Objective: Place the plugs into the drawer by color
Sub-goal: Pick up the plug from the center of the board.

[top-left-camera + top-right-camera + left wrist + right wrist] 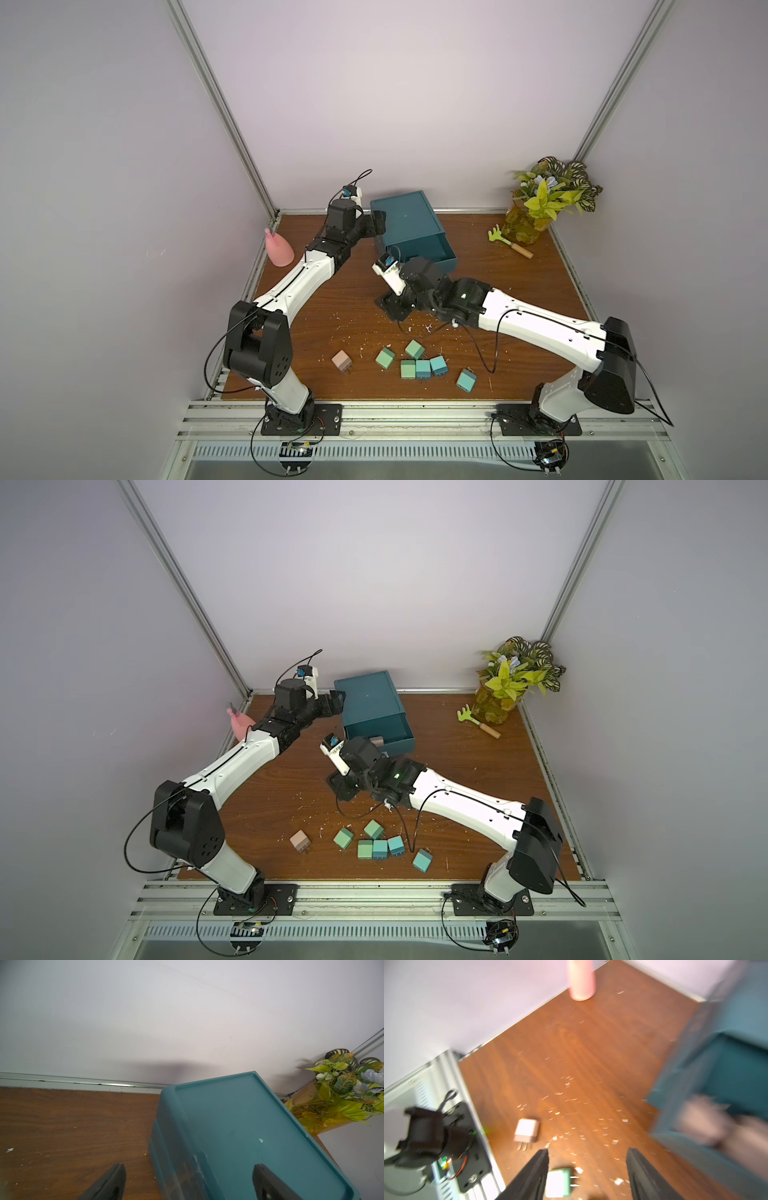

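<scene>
Nearest, along the near edge of the brown wooden counter (pixel 519 291), seven small cube-shaped plugs lie loose. One pinkish-beige plug (pixel 341 360) sits apart at the left. To its right cluster three mint green plugs (pixel 385 358) and three blue-teal plugs (pixel 438 365), the rightmost teal one slightly apart. White scraps (pixel 428 329) dot the wood around them.

Farther back, mid-counter, the right gripper (pixel 392 307) hangs above bare wood, jaws spread and nothing between them. Just beyond it stands the dark teal plastic drawer cabinet (pixel 405 220), with one drawer (pixel 432 251) pulled out toward the near right. Two more pinkish-beige plugs (pixel 702 1120), blurred, lie in that drawer's near-left corner.

The left gripper (pixel 379 222) is at the cabinet's far-left side, released and wide. One finger is over the cabinet top, the other over the counter beside its wall; whether they touch I cannot tell.

A pink spray bottle (pixel 278 249) stands at the left edge. A leafy plant in a yellow glass vase (pixel 544 199) and a green toy rake with a wooden handle (pixel 509 243) occupy the far right corner.
</scene>
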{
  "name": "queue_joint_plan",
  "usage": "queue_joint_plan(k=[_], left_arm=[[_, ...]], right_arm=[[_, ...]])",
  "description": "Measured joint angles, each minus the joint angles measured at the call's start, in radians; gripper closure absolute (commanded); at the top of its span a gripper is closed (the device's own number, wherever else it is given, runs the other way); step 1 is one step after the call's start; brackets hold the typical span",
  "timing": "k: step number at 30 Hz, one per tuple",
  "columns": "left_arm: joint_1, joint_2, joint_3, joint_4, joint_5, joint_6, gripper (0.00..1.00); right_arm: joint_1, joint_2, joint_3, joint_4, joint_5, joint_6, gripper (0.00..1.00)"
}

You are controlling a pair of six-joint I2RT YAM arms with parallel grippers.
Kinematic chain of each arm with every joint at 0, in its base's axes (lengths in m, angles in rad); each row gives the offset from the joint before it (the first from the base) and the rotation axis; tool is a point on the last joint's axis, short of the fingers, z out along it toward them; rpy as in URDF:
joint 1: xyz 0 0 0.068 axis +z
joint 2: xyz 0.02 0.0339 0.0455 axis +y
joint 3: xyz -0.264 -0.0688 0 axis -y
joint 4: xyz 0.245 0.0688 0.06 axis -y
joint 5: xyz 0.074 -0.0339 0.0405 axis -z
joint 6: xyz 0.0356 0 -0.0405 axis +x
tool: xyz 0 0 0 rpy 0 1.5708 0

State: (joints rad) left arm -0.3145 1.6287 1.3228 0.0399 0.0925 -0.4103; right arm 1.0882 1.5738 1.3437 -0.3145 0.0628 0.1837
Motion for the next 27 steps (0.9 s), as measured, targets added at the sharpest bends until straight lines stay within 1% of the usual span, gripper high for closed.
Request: queue_joint_plan(k=[4, 9, 12, 16, 22, 27], left_arm=[[0.000, 0.000, 0.000, 0.001, 0.000, 0.000, 0.09], [0.001, 0.000, -0.002, 0.002, -0.002, 0.001, 0.09], [0.001, 0.000, -0.005, 0.002, -0.004, 0.003, 0.08], [0.002, 0.000, -0.013, 0.005, -0.005, 0.004, 0.09], [0.003, 0.000, -0.013, 0.005, -0.004, 0.004, 0.08], [0.004, 0.000, -0.013, 0.006, -0.004, 0.004, 0.08]], right_arm=[[0.071, 0.119, -0.082, 0.127, -0.035, -0.002, 0.33], [0.137, 0.279, -0.087, 0.202, -0.045, -0.020, 0.31], [0.164, 0.336, -0.085, 0.229, -0.063, -0.026, 0.28], [0.190, 0.393, -0.047, 0.245, -0.076, -0.035, 0.25], [0.214, 0.458, 0.045, 0.249, -0.074, -0.054, 0.16], [0.220, 0.507, 0.102, 0.239, -0.068, -0.057, 0.17]])
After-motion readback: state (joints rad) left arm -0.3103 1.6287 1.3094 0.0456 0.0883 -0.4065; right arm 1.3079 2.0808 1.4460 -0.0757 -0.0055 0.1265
